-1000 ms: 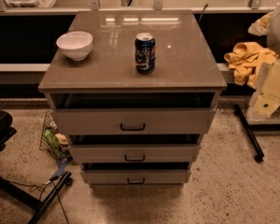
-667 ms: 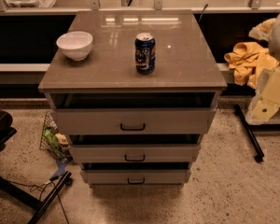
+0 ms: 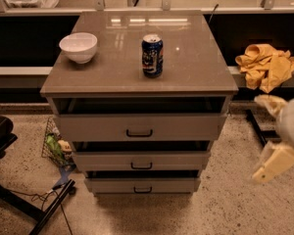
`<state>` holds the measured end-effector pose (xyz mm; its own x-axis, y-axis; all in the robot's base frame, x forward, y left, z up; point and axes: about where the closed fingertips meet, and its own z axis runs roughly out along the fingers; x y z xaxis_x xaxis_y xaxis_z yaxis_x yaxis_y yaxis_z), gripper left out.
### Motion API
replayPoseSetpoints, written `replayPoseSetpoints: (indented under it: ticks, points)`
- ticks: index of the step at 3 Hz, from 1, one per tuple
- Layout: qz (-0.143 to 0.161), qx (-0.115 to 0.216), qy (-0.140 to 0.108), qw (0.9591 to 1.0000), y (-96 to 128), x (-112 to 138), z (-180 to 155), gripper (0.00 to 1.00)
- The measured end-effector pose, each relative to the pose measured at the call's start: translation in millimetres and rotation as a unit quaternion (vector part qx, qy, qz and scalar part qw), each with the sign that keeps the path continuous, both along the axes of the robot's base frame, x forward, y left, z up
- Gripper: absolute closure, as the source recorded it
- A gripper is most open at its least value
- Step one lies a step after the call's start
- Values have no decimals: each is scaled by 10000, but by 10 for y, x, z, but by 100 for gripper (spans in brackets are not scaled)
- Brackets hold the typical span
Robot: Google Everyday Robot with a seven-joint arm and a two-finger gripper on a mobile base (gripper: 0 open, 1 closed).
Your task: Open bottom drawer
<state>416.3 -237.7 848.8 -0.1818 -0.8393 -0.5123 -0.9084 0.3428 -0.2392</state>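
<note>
Nearest, on the speckled floor at the cabinet's foot, the bottom drawer was the lowest of 3 grey-beige fronts, its small black bar handle centred, with a dark gap above its front. The middle drawer and the top drawer stacked above it. The end effector hovered at the right edge, well apart from the cabinet, released, its 2 cream fingers spread and gripping nothing. Left of the cabinet lay black chair legs. Farther back, the tabletop carried a blue can and a white bowl. A yellow cloth lay to the right.
</note>
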Motion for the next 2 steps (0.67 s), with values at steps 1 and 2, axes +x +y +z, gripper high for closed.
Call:
replayPoseSetpoints:
  ticks: [1,2]
  points:
    - [-337,1255,-456,9905,-73,102,-900,0]
    - [-415,1479,-1141,9815,-208,364,-1220,0]
